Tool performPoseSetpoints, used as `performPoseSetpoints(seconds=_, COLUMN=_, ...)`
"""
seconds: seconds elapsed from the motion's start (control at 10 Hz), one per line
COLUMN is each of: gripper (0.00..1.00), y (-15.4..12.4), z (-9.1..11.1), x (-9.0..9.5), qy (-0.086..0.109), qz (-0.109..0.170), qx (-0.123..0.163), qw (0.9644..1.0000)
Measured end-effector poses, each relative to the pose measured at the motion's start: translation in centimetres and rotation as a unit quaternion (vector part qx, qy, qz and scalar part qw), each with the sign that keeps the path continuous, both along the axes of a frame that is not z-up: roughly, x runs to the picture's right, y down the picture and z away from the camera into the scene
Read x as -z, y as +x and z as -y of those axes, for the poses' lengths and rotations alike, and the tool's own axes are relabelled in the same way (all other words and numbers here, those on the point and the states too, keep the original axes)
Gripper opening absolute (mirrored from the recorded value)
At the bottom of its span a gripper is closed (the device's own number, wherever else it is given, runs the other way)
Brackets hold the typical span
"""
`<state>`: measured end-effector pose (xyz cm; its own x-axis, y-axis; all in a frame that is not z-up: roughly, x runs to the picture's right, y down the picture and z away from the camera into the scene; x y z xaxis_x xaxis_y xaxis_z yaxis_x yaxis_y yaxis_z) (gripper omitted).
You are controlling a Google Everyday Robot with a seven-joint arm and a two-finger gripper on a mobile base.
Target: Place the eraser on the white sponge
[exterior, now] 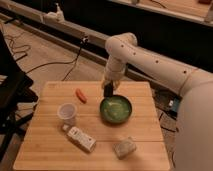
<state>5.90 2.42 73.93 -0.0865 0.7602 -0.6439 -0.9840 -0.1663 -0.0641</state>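
Note:
My gripper (108,91) hangs at the end of the white arm, just above the far-left rim of the green bowl (102,112). It is shut, and a small dark block at its tip is the eraser (108,94), held clear of the table. The white sponge (124,148) lies on the wooden table near the front edge, in front of the bowl and a little to its right. The gripper is well behind the sponge, with the bowl between them.
An orange carrot-like piece (80,95) lies left of the gripper. A white cup (67,114) stands front left, and a white labelled bottle (81,139) lies in front of it. The wooden table (45,152) ends close to the sponge. Cables run over the floor behind.

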Motion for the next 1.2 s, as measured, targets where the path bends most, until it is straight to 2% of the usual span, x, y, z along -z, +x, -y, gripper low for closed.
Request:
performPoseSetpoints(seconds=0.2, gripper=0.0, y=1.7, z=-5.6, x=2.3, qy=-0.029, qz=-0.021, qx=-0.026, qw=0.999)
performPoseSetpoints(seconds=0.3, gripper=0.0, y=1.9, z=-6.9, x=2.8, qy=-0.035, qz=-0.025, qx=-0.034, qw=0.9985)
performPoseSetpoints(seconds=0.4, gripper=0.0, y=2.1, z=-10.7, x=3.9, qy=-0.049, qz=-0.028, qx=-0.058, qw=0.9967)
performPoseSetpoints(seconds=0.5, gripper=0.0, y=1.1, z=-13.5, x=4.5, qy=-0.058, qz=-0.021, qx=-0.076, qw=0.9952)
performPoseSetpoints(seconds=0.7, gripper=0.0, y=-2.2, z=-17.0, x=5.2, qy=-0.068, qz=0.013, qx=-0.089, qw=0.9937)
performPoseSetpoints(seconds=1.2, gripper=0.0, y=-2.6, z=-17.3, x=5.3, qy=-0.069, qz=0.017, qx=-0.091, qw=0.9933)
